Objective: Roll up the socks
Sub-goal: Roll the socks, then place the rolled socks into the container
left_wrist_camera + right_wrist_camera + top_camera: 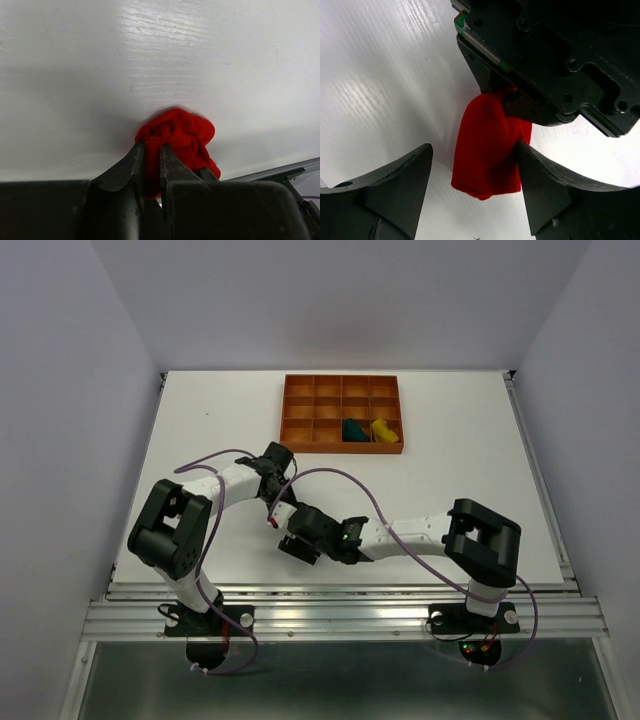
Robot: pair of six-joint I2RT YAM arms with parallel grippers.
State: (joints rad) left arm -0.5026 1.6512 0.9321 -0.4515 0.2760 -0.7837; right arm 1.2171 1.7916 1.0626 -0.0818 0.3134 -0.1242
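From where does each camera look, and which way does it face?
Top camera: fixed above and behind the bases, looking down on the table; left arm and right arm show whole, beyond them a tray with a teal sock and a yellow sock.
Left wrist: looks along its own jaws, shut on the red sock.
Right wrist: looks down between its own open jaws at that sock and the left jaws.
Shared: both wrist views show the red sock.
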